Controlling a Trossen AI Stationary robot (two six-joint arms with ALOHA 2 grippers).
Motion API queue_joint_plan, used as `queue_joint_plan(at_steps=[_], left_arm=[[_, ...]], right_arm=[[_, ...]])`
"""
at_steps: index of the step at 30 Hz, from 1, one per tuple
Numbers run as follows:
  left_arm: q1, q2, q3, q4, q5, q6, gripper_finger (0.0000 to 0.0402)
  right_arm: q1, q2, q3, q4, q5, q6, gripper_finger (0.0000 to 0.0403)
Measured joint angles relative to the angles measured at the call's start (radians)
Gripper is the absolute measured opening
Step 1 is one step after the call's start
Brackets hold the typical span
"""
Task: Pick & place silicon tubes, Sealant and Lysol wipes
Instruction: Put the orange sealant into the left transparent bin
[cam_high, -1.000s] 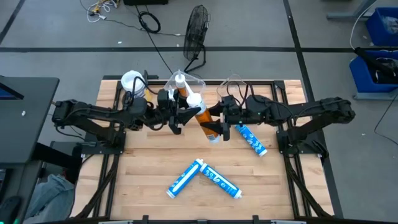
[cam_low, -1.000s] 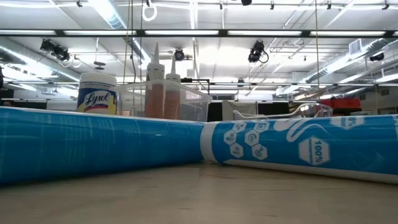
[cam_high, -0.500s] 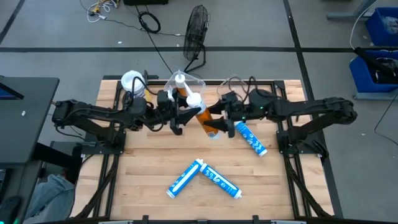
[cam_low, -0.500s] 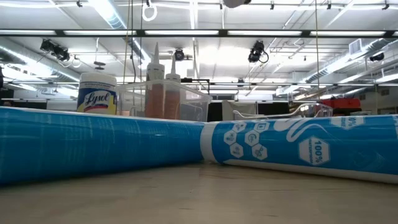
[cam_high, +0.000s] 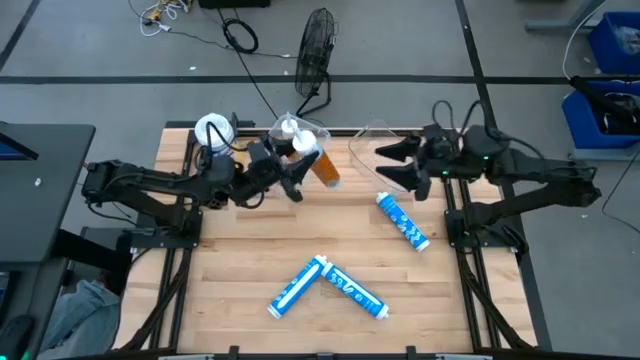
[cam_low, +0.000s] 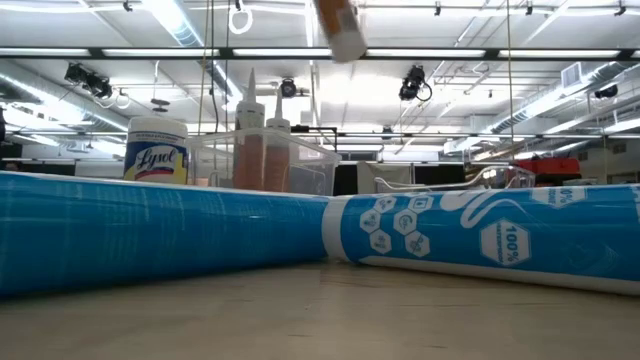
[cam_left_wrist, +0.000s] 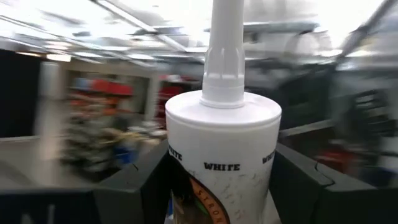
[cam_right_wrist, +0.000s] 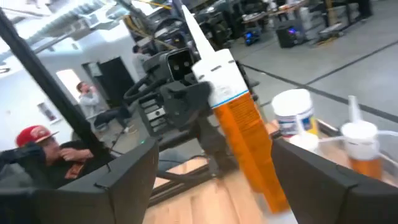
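My left gripper (cam_high: 296, 172) is shut on an orange sealant tube (cam_high: 318, 163) with a white nozzle end, held beside the clear bin (cam_high: 318, 130) at the table's far edge. Two more orange tubes stand in that bin. My right gripper (cam_high: 385, 165) is open and empty, to the right of the held tube. The yellow Lysol wipes canister (cam_high: 212, 131) stands upright on the table left of the bin. Three blue-white silicone tubes (cam_high: 402, 222) (cam_high: 298, 285) (cam_high: 355, 292) lie on the table. My left gripper pinches the orange tube's upper body just below its white shoulder (cam_left_wrist: 221, 168), one finger (cam_left_wrist: 140, 186) on each side. The fingers come roughly level from the table's left, across the tube. The tube is tilted, nozzle up, and its lower end (cam_low: 340, 25) hangs clear of the table.
A second clear bin (cam_high: 372, 140) sits at the far edge, close to my right gripper. In the low view, two blue-white tubes (cam_low: 480, 235) fill the foreground. People show in the room behind in the right wrist view (cam_right_wrist: 37, 155). A fan (cam_high: 316, 45) stands beyond the table.
My right gripper has let go of the orange tube's lower end and drawn back toward the table's right edge. My left gripper has tipped the tube more upright, toward the bin at the far edge; its lower end now shows in the low view.
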Motion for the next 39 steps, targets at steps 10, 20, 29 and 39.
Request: queue_joint_plan(at_steps=[10,20,29,39], left_arm=[[-0.063,0.061,0.000,-0.016,-0.432,0.225,0.0220],[-0.047,0.154,0.000,-0.011,-0.610,0.260,0.0220],[0.029,0.183,-0.013,-0.007,-0.562,0.232,0.0220],[0.045,0.186,-0.134,-0.007,-0.608,0.022,0.0220]], right_arm=[[0.000,-0.017,0.000,-0.065,0.047,0.027,0.0314],[0.000,0.037,0.000,-0.072,0.043,0.065,0.0314],[0.003,0.079,0.000,-0.076,0.021,0.088,0.0314],[0.003,0.087,0.000,-0.086,0.018,0.090,0.0314]])
